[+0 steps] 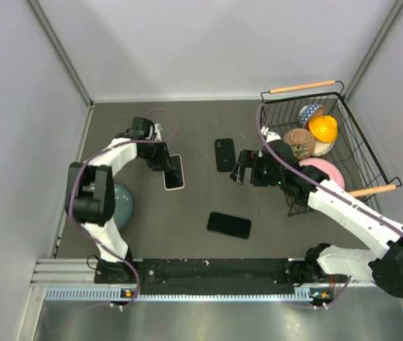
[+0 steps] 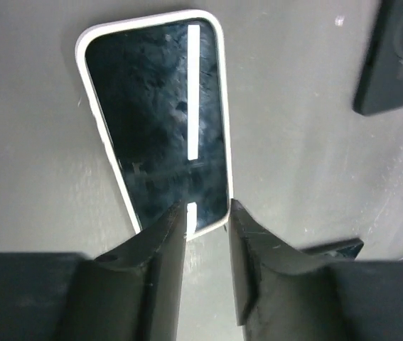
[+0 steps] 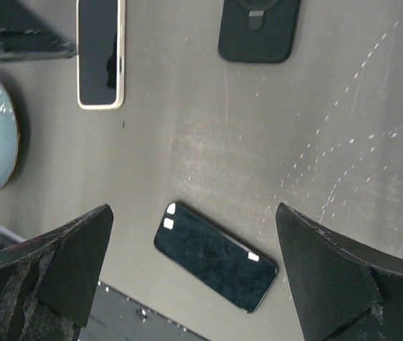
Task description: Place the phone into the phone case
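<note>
A phone with a dark screen and a white rim lies flat on the table at left; it looks seated in a white case. My left gripper hovers at its near end, open by a narrow gap with that end showing between the fingers. A black phone case lies back up in the middle, also visible at the top of the right wrist view. A bare black phone lies screen up nearer the bases. My right gripper stands wide open and empty beside the black phone case.
A teal bowl sits by the left arm. A wire basket with wooden handles holds several round items at the right, close behind the right arm. Grey walls enclose the table on three sides.
</note>
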`<state>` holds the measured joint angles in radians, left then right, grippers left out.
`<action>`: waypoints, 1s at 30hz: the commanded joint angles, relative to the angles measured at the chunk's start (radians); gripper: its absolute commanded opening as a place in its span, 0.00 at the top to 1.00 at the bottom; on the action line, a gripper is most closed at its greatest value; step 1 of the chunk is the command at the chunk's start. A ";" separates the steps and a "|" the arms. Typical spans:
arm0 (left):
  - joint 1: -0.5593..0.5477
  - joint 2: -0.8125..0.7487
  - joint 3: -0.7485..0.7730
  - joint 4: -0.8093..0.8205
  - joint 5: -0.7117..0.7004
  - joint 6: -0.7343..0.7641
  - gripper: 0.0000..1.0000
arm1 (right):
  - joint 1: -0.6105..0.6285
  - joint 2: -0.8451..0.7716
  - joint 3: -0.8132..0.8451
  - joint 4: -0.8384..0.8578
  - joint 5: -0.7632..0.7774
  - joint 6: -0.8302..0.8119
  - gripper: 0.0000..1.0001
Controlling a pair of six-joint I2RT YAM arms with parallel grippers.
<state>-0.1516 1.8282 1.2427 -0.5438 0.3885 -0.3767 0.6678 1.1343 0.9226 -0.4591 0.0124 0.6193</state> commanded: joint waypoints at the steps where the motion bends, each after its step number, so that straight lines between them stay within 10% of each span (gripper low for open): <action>1: 0.000 -0.248 -0.032 0.016 -0.040 -0.007 0.54 | 0.021 0.100 0.142 -0.032 0.130 -0.045 0.04; 2: 0.000 -0.280 -0.048 0.028 -0.037 -0.008 0.31 | 0.024 0.131 0.160 -0.035 0.141 -0.079 0.04; 8: 0.000 -0.513 -0.187 0.051 -0.128 -0.042 0.01 | 0.027 0.375 0.341 -0.073 0.273 -0.159 0.05; 19: 0.009 -0.777 -0.449 0.137 -0.194 -0.128 0.01 | 0.029 0.739 0.653 -0.108 0.206 -0.346 0.04; 30: 0.103 -0.853 -0.549 0.179 -0.211 -0.215 0.01 | 0.064 0.460 0.152 0.179 -0.163 -0.852 0.03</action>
<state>-0.0753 1.0206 0.7059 -0.4389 0.1852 -0.5510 0.7124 1.7565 1.2629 -0.4622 -0.0200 -0.0212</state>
